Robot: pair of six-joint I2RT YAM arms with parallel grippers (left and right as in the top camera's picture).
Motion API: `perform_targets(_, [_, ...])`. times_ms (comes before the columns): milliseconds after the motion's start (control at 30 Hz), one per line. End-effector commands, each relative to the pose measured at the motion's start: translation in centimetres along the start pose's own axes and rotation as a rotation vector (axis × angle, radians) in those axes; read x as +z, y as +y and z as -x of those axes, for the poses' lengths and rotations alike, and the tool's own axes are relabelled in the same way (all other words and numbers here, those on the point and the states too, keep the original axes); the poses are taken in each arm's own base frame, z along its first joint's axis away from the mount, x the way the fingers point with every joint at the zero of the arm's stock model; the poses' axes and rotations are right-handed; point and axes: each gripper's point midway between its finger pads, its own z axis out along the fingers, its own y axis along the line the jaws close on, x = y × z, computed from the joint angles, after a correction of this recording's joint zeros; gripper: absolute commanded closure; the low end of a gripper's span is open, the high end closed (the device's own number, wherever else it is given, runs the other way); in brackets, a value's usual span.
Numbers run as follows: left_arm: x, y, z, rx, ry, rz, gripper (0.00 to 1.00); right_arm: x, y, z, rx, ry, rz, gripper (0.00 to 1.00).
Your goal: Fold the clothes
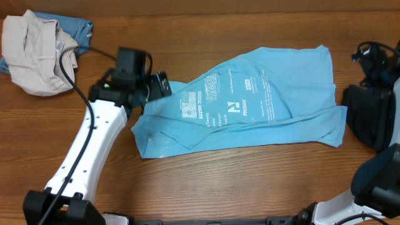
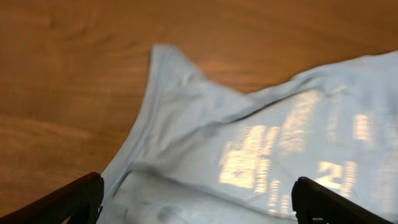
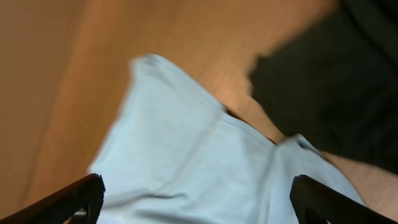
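Left gripper (image 2: 198, 205) spread wide over the T-shirt's (image 2: 249, 143) left end, holding nothing.
The sky-blue T-shirt lies flat, lettering up, from the middle to the right of the table (image 1: 206, 181). The right gripper (image 3: 198, 202), also wide apart and empty, hangs over its right edge beside a dark garment (image 3: 329, 81). A beige garment (image 1: 34, 53) sits far left.
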Motion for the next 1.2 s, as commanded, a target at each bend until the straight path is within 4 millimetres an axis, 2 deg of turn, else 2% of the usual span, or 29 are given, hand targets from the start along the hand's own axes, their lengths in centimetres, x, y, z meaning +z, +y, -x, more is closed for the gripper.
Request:
perform_targets(0, [-2.7, -3.3, 3.6, 0.094, -0.054, -0.145, 0.02, -3.3, 4.2, 1.0, -0.136, -0.043, 0.135, 0.0])
perform_targets(100, [-1.9, -4.5, 4.6, 0.113, 0.011, -0.231, 0.0, -2.8, 5.1, 0.3, -0.17, -0.025, 0.149, 0.02])
perform_targets(200, [1.4, -5.5, 4.3, 0.118, 0.151, -0.304, 0.0, -1.3, 5.5, -1.1, -0.229, 0.024, 0.137, 0.02])
perform_targets(267, [4.5, -5.5, 3.7, 0.107, 0.214, -0.299, 0.0, -0.5, 5.5, -1.9, -0.235, 0.051, 0.127, 0.02])
perform_targets(367, [8.0, -5.4, 2.4, 0.089, 0.286, -0.312, 0.0, 0.2, 5.5, -2.6, -0.241, 0.078, 0.115, 0.02])
perform_targets(467, [11.0, -4.8, 0.3, 0.064, 0.373, -0.307, 0.15, 0.6, 5.4, -3.3, -0.245, 0.099, 0.106, 0.06])
perform_targets(567, [13.4, -4.0, -1.5, 0.038, 0.441, -0.28, 0.34, 1.1, 5.4, -4.4, -0.254, 0.134, 0.089, 0.24])
perform_targets(800, [14.5, -2.8, -2.4, 0.014, 0.471, -0.214, 0.74, 2.4, 4.5, -6.6, -0.258, 0.193, 0.059, 0.5])
perform_targets(867, [14.6, -2.4, -2.4, 0.014, 0.466, -0.186, 0.78, 3.0, 4.1, -7.2, -0.255, 0.206, 0.05, 0.55])
perform_targets(1000, [15.1, -1.7, -2.5, 0.004, 0.463, -0.145, 0.85, 3.8, 3.4, -8.1, -0.245, 0.23, 0.035, 0.58])
perform_targets(1167, [15.5, -1.2, -3.6, -0.025, 0.509, -0.126, 0.96, 3.9, 4.0, -8.9, -0.242, 0.248, 0.046, 0.58])
